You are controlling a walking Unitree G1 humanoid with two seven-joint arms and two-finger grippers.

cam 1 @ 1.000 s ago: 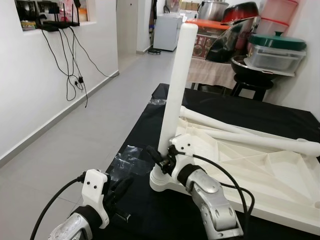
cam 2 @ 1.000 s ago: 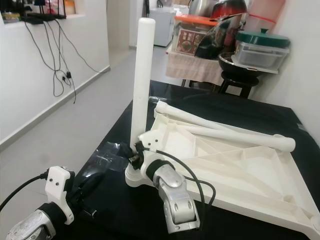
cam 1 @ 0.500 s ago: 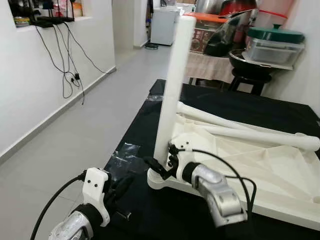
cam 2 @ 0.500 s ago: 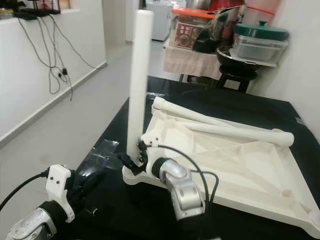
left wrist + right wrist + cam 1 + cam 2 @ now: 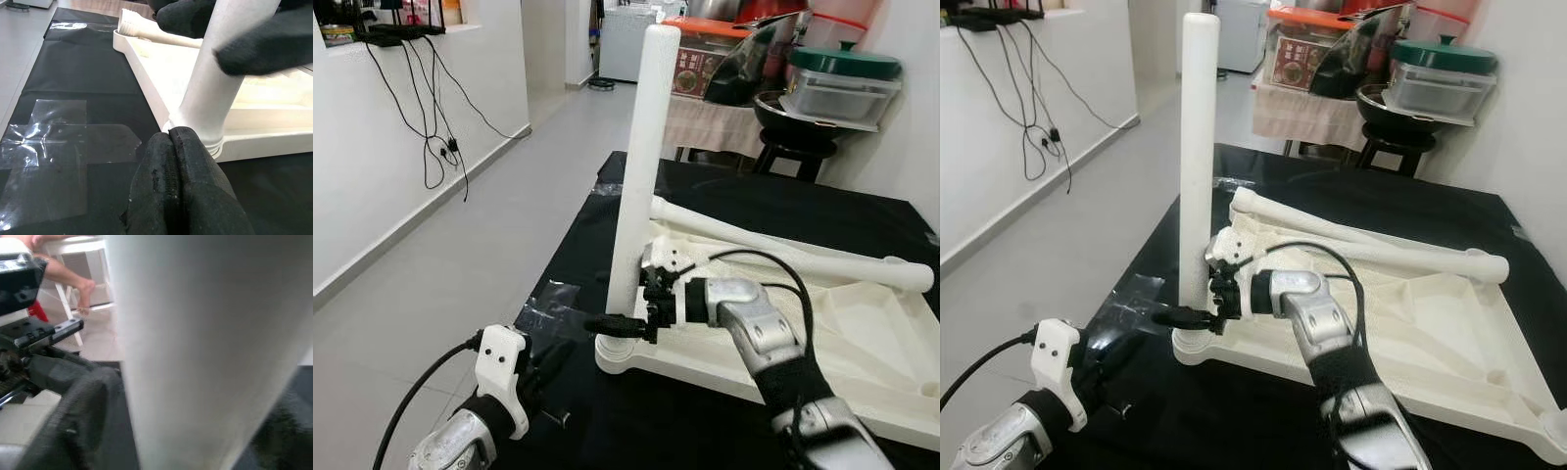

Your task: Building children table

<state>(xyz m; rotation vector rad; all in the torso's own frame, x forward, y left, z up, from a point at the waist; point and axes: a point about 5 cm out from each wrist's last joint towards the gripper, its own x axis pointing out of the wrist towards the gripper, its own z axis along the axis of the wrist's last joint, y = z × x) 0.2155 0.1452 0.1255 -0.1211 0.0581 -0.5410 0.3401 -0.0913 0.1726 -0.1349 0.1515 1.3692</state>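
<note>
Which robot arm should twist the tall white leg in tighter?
Probably the right. The right gripper is already around the bottom of the upright leg, while the left gripper sits shut, low beside the table.

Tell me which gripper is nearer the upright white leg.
Right. The right gripper clasps the upright white leg near its base, a finger on either side. The left gripper, fingers shut, sits lower and nearer the robot, apart from the leg.

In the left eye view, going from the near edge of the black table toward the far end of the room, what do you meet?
left gripper → right gripper at the foot of the upright table leg → upturned white tabletop → loose leg lying across it → black stool → stacked containers.
</note>
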